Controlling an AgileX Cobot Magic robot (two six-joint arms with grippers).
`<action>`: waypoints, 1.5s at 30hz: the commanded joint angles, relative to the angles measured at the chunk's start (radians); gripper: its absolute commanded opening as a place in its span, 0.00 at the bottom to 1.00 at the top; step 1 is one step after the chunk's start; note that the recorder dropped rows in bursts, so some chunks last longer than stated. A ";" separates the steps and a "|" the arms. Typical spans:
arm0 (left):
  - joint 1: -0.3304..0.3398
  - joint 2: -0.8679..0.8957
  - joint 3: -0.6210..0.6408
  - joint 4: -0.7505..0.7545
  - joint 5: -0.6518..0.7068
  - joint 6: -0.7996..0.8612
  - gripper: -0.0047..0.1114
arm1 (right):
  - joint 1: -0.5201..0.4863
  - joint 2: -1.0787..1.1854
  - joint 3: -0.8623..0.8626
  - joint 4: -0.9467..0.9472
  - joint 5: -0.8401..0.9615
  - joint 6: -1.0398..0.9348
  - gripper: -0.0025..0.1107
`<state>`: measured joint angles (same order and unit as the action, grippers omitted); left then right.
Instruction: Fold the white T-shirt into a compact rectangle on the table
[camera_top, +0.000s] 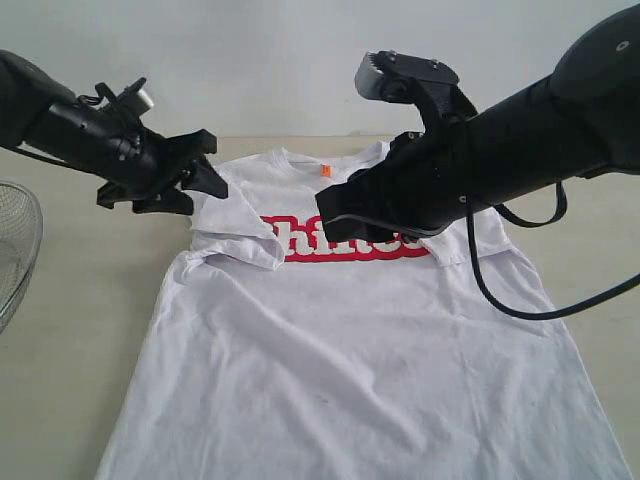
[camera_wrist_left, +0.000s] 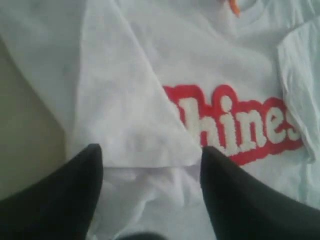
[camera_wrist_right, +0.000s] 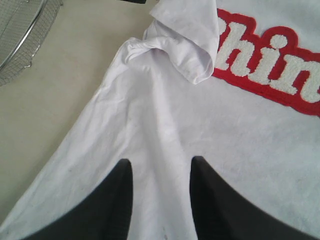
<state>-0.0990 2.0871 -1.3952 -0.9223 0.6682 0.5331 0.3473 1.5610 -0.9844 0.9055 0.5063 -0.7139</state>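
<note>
The table (camera_top: 60, 330) was broad and pale beige. A white T-shirt (camera_top: 360, 350) lay spread on it, chest side up, with white letters on red showing and the collar toward the far edge. Both short sleeves were folded inward onto the chest. To the left, a round wire basket (camera_top: 15, 250) stood on the table, apart from the shirt.

L pincer (camera_wrist_left: 151, 150), R pincer (camera_wrist_right: 161, 160) — jaws apart

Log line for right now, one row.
white T-shirt: face up on table, both sleeves folded in, body unfolded | left gripper: open, above sleeve | right gripper: open, over shirt
</note>
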 joint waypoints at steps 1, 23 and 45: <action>0.009 0.015 -0.005 0.031 -0.029 -0.049 0.52 | 0.002 -0.004 -0.002 -0.001 -0.005 -0.002 0.32; 0.009 0.093 -0.005 -0.093 -0.047 0.041 0.52 | 0.002 -0.004 -0.002 -0.001 -0.005 -0.002 0.32; 0.007 0.123 -0.005 -0.224 -0.035 0.066 0.08 | 0.002 -0.004 -0.002 -0.001 -0.058 -0.002 0.32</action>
<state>-0.0900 2.2106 -1.3952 -1.1147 0.6265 0.5884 0.3473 1.5610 -0.9844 0.9055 0.4545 -0.7139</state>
